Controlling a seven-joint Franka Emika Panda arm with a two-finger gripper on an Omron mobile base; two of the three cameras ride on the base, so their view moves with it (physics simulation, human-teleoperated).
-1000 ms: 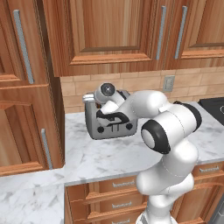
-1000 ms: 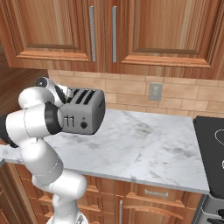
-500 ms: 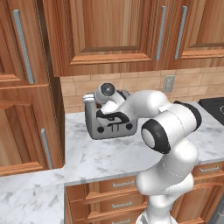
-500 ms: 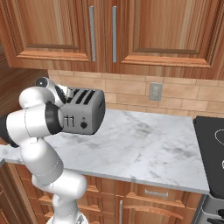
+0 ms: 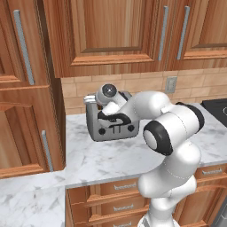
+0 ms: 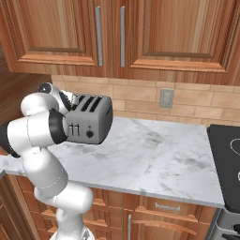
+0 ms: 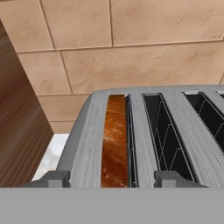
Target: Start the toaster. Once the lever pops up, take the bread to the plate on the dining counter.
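Wooden cabinets and a tiled backsplash are being shown in the left base view, above a marble bench (image 5: 111,155) that is carrying the toaster (image 5: 111,126), with the arm being reached over its top.

From the right base view, the toaster (image 6: 89,123) is being seen from its knob side, its slots partly covered by the arm.

Through the hand view, the tool (image 7: 111,178) is being held spread just above the toaster's (image 7: 144,135) leftmost slot, its fingertips (image 7: 52,178) straddling the bread (image 7: 115,140), which is sticking slightly out of that slot. The slice is being judged light, stiff but crumbly, and likely hot; a gentle pinch across its flat faces near the top crust is being advised, with a straight lift clear of the wire guides.
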